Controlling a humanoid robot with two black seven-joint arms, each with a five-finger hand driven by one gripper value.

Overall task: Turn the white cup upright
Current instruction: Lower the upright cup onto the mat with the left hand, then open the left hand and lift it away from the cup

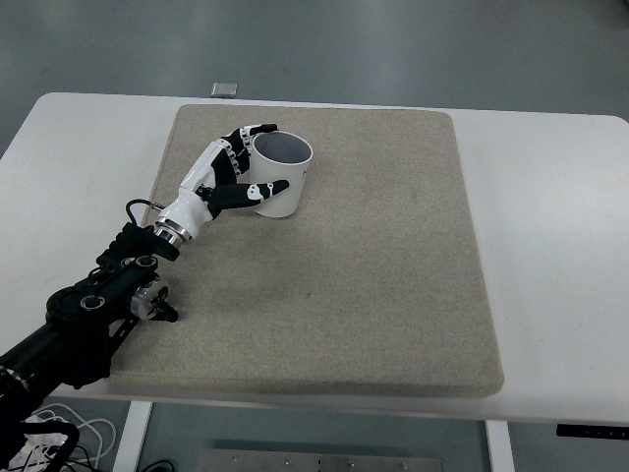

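Your left hand [239, 169] is clasping the white cylindrical cup [279, 176], already mouth-up (or nearly) on the beige mat [393, 256]; uncurling the fingers likely comes next.

Single top view, steep downward, over table [550, 197] and mat [393, 285]

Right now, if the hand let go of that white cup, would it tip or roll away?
Probably not: the white cup appears upright, mouth up, on the beige mat, whose rough surface should resist sliding. It looks empty and likely light, so a nudge from the left hand might topple it.
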